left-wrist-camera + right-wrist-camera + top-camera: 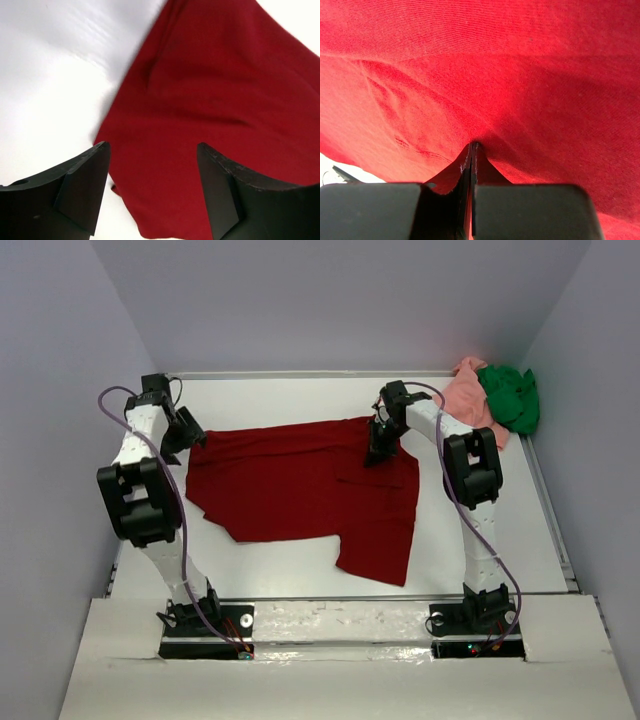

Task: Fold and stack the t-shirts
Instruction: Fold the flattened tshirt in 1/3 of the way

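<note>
My right gripper (pixel 471 146) is pinching the dark red t-shirt (pixel 300 485); my left gripper (pixel 152 150) is hanging open, cloth edge beneath it — if I pulled one-sided, I'd risk a skewed fold.

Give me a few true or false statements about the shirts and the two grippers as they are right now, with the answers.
1. The red shirt lies spread out in the middle of the table. True.
2. The left gripper is shut on the red shirt. False: it is open and holds nothing, with the shirt's edge showing between its fingers.
3. The right gripper is shut, pinching the cloth of the red shirt. True.
4. The green shirt lies folded on top of the red shirt. False: it sits crumpled against the pink shirt in the far right corner, apart from the red one.
</note>
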Controlling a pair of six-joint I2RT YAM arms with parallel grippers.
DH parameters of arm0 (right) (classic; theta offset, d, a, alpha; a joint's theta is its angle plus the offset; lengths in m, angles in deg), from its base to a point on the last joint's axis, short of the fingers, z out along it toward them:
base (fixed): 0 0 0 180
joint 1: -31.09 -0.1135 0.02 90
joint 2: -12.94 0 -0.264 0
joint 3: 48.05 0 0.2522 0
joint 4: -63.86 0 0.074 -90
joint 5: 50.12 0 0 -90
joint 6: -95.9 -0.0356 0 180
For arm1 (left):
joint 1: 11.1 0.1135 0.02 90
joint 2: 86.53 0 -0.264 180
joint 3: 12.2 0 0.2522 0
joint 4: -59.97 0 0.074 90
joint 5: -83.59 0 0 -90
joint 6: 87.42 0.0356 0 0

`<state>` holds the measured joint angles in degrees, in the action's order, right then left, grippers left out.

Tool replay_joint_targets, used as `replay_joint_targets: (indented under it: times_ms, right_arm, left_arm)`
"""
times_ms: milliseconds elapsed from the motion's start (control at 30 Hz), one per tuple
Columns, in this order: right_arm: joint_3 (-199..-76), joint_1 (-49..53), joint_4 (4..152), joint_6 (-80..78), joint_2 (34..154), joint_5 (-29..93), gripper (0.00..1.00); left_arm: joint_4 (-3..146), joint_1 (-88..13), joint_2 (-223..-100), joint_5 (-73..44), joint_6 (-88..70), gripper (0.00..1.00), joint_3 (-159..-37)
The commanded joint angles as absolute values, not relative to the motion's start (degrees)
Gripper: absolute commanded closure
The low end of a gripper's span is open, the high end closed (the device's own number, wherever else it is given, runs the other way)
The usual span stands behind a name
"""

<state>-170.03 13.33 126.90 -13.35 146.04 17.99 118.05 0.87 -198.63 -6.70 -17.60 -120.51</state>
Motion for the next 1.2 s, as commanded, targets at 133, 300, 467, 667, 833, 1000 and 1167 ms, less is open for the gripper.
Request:
replay_joint_targets:
  times_ms: [133,300,467,667,833,1000,1167]
  right_arm:
    - [-173.4,12.6,129.0,-12.9,150.1,18.3,1.0]
    - [-174.0,12.6,128.9,-12.7,150.4,18.0,1.0]
    - [-174.7,12.6,129.0,-12.6,150.8,17.3,1.0]
    - [-174.7,12.6,129.0,-12.1,150.7,16.9,1.0]
    - [-174.0,12.6,129.1,-11.5,150.3,16.9,1.0]
    - [-174.3,12.6,129.3,-11.2,150.2,16.3,1.0]
    - [-174.4,12.6,129.4,-11.3,150.0,15.5,1.0]
  left_arm:
    - [115.1,1.0,-177.7,-17.6,-22.2,0.23,-96.3]
    - [113.6,1.3,-170.7,-23.4,-26.6,0.23,-85.9]
    - [113.0,1.5,-167.7,-23.5,-28.8,0.26,-81.3]
    - [112.1,2.5,-162.7,-24.8,-33.0,0.37,-76.3]
    - [114.1,5.3,-160.5,-24.9,-34.9,0.44,-73.0]
    - [116.0,6.5,-159.7,-21.0,-39.2,0.43,-72.1]
    - [116.9,9.1,-159.9,-19.1,-43.1,0.42,-72.5]
